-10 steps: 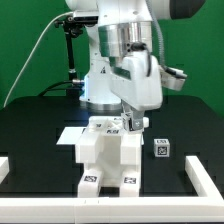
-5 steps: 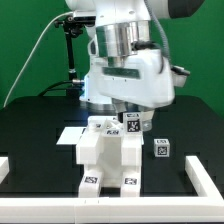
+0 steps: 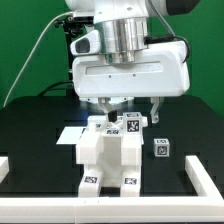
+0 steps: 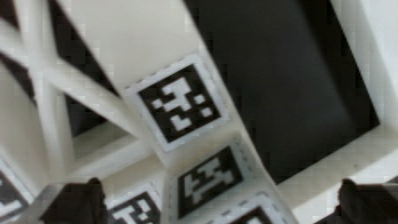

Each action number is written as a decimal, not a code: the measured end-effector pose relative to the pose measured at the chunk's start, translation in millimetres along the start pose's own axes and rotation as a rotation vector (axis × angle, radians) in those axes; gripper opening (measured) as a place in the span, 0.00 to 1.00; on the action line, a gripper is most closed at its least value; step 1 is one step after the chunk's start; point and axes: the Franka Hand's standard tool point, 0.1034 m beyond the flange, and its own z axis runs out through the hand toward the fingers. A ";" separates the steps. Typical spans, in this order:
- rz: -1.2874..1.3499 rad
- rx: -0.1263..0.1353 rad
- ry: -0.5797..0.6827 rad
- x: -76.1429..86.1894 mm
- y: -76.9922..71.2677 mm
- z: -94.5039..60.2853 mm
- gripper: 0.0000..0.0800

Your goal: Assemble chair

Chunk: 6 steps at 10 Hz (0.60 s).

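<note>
One pincer [image 3: 128, 110], now turned square above chair [image 3: 108, 150].

One partly built white chair [image 3: 108, 152] stands on the desk [image 3: 40, 135], with one small loose tagged block [image 3: 160, 148] beside it.

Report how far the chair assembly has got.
Done: several white parts already stand joined as the chair. In hand: the gripper hovers over its top, fingers spread, apparently holding nothing. Left: one small tagged part lies loose on the table at the exterior view's right.
</note>
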 end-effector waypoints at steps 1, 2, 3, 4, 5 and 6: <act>-0.098 -0.004 0.006 1.2 -0.2 -0.5 0.81; -0.229 -0.025 0.033 5.3 -2.2 -1.4 0.81; -0.209 -0.025 0.033 5.4 -1.5 -1.1 0.81; -0.195 -0.025 0.033 5.5 -1.2 -1.0 0.67; -0.183 -0.025 0.033 5.4 -1.3 -0.9 0.50; -0.099 -0.022 0.033 5.3 -1.7 -0.9 0.35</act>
